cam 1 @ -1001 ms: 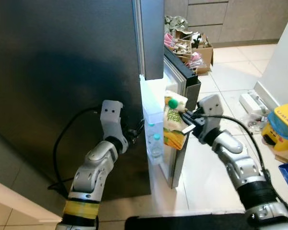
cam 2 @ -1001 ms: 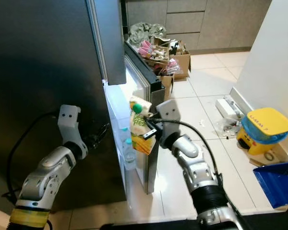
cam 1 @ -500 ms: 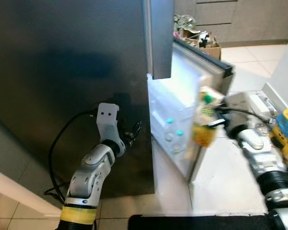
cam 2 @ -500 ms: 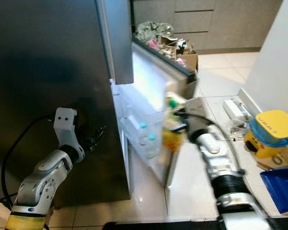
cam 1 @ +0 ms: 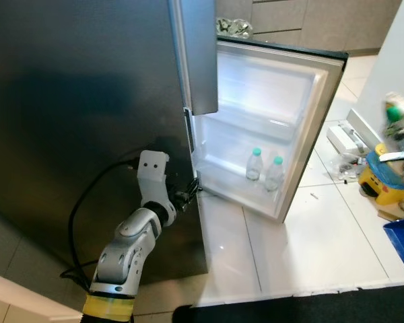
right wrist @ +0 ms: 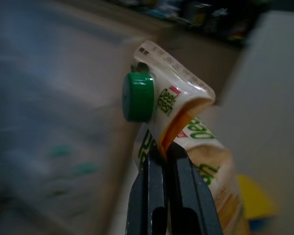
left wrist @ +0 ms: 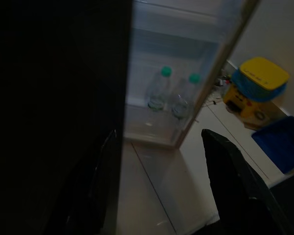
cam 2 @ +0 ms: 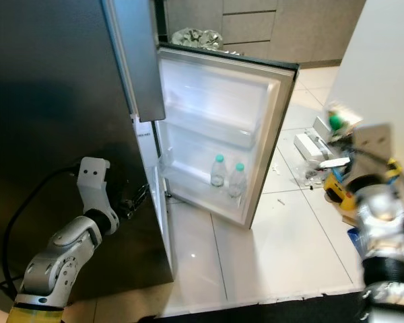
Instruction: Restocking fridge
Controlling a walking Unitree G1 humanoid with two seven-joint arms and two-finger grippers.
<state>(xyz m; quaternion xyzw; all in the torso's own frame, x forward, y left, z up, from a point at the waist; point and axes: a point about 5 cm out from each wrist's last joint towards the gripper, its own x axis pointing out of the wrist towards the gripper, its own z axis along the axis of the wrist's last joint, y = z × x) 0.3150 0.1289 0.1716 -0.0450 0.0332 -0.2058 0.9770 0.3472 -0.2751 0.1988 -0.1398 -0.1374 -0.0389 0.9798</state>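
White kitchen tiles, frame centre: the fridge door [cam 1: 310, 128] has swung wide open — right gripper [right wrist: 169, 161], far right, still pinching the juice carton [right wrist: 186, 132], shelving next.

Floor [cam 1: 323, 235]: pale glossy tiles, bare w/ a few small specks. Yellow container [left wrist: 257, 78] w/ blue band sits on floor, against white wall [cam 2: 384, 60]. Blue bin [left wrist: 281, 142] just beside yellow container, nearer the camera. White flat item [cam 1: 343, 138] plus scattered clutter on floor near yellow container, further back along wall; details too blurred. Grey-beige cabinets [cam 1: 303, 20] w/ drawer fronts well behind yellow container, at back of room.
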